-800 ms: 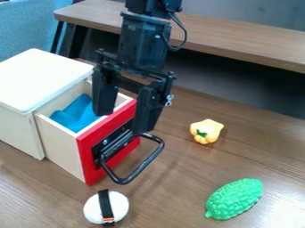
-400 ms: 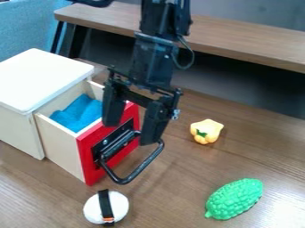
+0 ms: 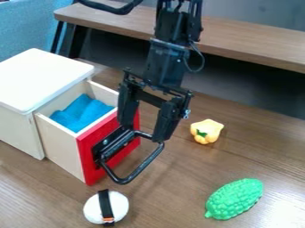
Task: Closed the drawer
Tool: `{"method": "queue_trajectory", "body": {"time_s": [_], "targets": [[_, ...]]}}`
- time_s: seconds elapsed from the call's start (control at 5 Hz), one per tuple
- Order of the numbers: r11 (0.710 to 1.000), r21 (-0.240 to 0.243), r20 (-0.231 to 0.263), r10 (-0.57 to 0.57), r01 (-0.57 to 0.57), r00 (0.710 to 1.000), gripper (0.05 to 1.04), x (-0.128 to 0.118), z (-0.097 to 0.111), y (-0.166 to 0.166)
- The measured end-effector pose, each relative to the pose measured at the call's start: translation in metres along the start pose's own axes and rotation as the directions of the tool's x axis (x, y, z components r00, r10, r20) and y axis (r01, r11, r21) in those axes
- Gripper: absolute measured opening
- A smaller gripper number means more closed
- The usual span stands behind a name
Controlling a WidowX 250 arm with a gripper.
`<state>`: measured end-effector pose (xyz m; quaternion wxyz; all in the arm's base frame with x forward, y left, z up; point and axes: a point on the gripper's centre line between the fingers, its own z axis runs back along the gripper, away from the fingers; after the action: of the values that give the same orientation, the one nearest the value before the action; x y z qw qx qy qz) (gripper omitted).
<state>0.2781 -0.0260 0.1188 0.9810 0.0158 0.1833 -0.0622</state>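
The gripper [image 3: 143,133] hangs open over the front of the drawer, at the centre of the view. One finger is by the top of the red drawer front [image 3: 117,150], the other just beyond the handle's far end. The black loop handle [image 3: 142,166] sticks out toward the lower right. Pulled partway out of the white box [image 3: 39,82], the drawer [image 3: 59,142] holds a blue cloth [image 3: 81,113]. Whether the gripper touches the front or the handle, I cannot tell.
A white round object with a black band [image 3: 106,207] lies in front of the drawer. To the right are a yellow pepper [image 3: 206,131] and a green bumpy toy [image 3: 235,199]. A raised wooden shelf [image 3: 250,38] runs along the back.
The gripper has moved right, from above the drawer's opening to the outer side of its red front. The drawer and the loose objects have stayed where they were.
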Motion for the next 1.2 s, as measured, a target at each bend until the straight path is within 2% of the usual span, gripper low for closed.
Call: {"method": "queue_trajectory", "body": {"time_s": [0.4, 0.6, 1.2], "targets": [[0.998, 0.047, 0.165, -0.046, 0.039, 0.985, 1.001, -0.013, -0.014, 0.005], [0.997, 0.051, 0.184, -0.066, 0.058, 0.981, 1.001, -0.013, -0.019, 0.006], [0.998, 0.057, 0.301, -0.047, 0.032, 0.952, 1.001, -0.005, -0.019, 0.027]]}}
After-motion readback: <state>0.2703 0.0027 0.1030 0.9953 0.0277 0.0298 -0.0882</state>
